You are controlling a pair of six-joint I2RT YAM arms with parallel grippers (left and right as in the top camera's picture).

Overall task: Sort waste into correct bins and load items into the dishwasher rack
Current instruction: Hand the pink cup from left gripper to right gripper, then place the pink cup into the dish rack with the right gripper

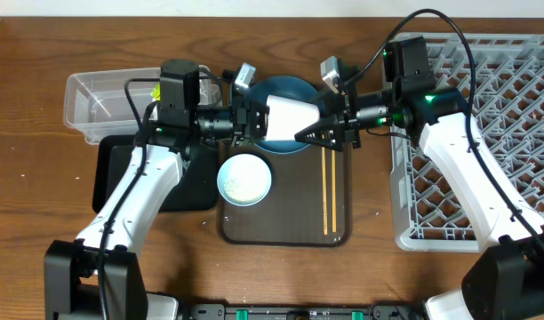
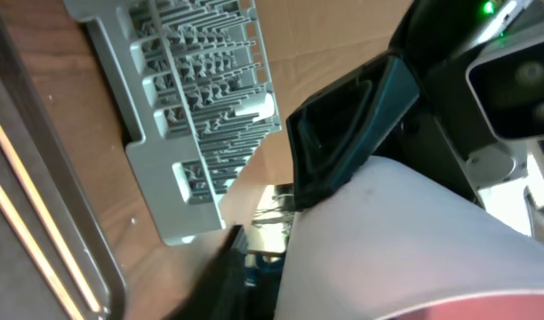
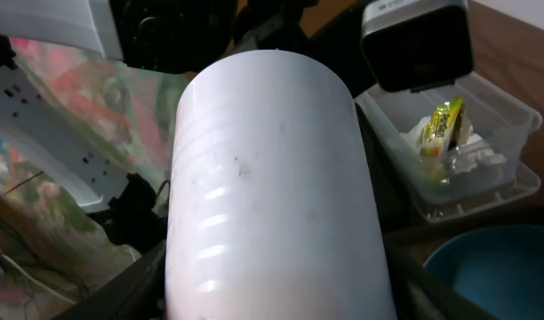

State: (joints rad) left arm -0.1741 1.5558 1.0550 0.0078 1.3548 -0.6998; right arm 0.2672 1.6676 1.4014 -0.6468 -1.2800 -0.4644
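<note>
Overhead, both arms meet above the dish (image 1: 281,89). The cup (image 1: 290,114) lies sideways between the left gripper (image 1: 257,116) and the right gripper (image 1: 308,132), with the bowl (image 1: 245,178) at 7 o'clock and the chopsticks (image 1: 327,191) at 5. Only the left wrist shows the cup's pink rim and a finger (image 2: 343,133) of the right gripper on it; the left gripper's own hold is unclear. The right wrist, like the overhead view, shows the wrapper (image 3: 443,129) in the tub (image 3: 512,116); its jaws clamp the cup.
</note>
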